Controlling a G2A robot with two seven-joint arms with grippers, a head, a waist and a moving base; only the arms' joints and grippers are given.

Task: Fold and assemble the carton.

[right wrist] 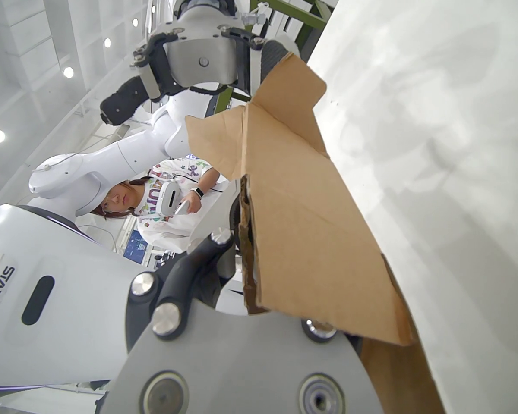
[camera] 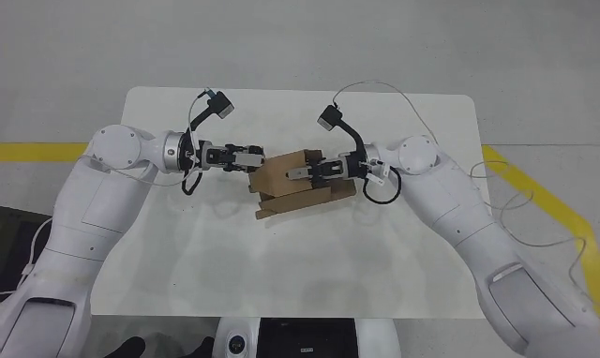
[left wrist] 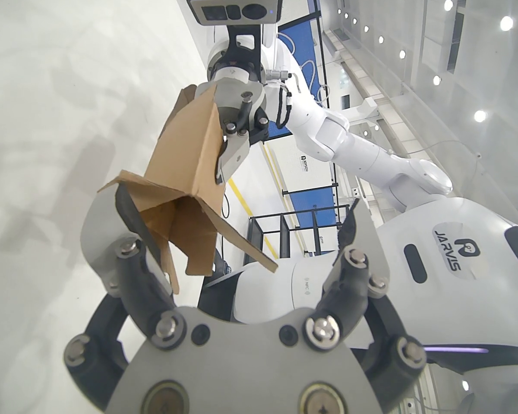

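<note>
While the right tool [camera: 298,171] is grasping the half-folded carton [camera: 300,191] at the middle of the surface [camera: 394,264], the left tool [camera: 255,157] is sitting spread wide at a loose flap [left wrist: 155,217]. Pushing there is probably risking twisting the carton out of that single grip.

I see a white table [camera: 234,264] on a grey floor [camera: 281,30]. A yellow line [camera: 37,152] crosses the floor, showing at both sides of the table.
</note>
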